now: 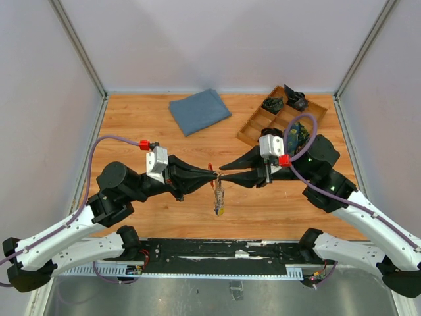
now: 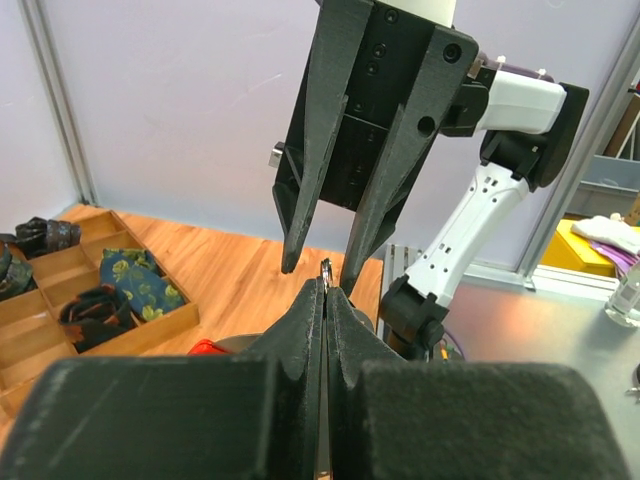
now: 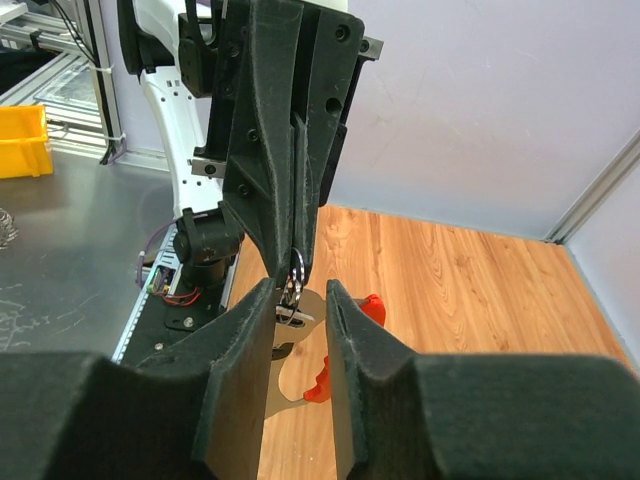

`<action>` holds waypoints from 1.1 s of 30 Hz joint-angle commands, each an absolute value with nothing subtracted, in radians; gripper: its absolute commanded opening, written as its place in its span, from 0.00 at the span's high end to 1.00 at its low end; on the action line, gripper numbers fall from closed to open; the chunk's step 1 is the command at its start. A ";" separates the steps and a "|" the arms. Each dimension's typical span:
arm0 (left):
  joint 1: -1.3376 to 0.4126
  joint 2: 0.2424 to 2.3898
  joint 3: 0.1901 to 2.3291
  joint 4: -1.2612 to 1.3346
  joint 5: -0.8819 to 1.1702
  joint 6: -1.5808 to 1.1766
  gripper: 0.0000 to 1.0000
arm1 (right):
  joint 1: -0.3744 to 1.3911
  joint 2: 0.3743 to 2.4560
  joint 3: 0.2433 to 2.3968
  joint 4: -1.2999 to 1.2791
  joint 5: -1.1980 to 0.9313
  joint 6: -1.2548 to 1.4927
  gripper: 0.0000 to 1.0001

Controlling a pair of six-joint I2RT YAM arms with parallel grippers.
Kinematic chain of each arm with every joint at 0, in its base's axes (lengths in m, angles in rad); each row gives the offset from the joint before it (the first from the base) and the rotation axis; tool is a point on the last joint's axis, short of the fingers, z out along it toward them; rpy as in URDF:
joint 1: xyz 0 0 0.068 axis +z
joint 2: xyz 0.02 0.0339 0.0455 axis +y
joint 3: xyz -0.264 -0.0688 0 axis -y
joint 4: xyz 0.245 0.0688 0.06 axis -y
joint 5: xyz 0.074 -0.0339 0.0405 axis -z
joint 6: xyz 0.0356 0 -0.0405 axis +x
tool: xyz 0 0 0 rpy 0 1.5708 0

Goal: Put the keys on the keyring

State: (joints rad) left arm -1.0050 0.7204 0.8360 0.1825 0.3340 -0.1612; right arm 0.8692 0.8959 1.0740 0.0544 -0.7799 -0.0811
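The keys point(image 1: 218, 199) hang in a small silver bunch with a yellow end, over the middle of the table. My left gripper point(image 1: 214, 175) is shut on the small metal ring point(image 2: 325, 268) at their top. My right gripper point(image 1: 222, 176) faces it tip to tip. In the right wrist view its jaws point(image 3: 298, 290) stand apart around that ring and the keys point(image 3: 290, 312), gripping nothing that I can see. The red keyring point(image 1: 210, 167) sits just beside the left fingertips. In the right wrist view the keyring point(image 3: 372, 310) is partly hidden behind one finger.
A folded blue cloth point(image 1: 199, 110) lies at the back of the wooden table. A wooden compartment tray point(image 1: 256, 125) with dark patterned items stands at the back right. Grey walls and aluminium posts close in the sides.
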 commanded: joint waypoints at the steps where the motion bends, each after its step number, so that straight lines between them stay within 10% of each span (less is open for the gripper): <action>1: -1.011 0.717 0.880 0.247 0.356 -0.156 1.00 | 0.888 0.894 1.100 0.048 -0.810 -0.074 0.73; 33: -1.010 0.704 0.887 0.222 0.356 -0.128 0.96 | 0.890 0.950 1.207 -0.147 -0.770 -0.092 1.00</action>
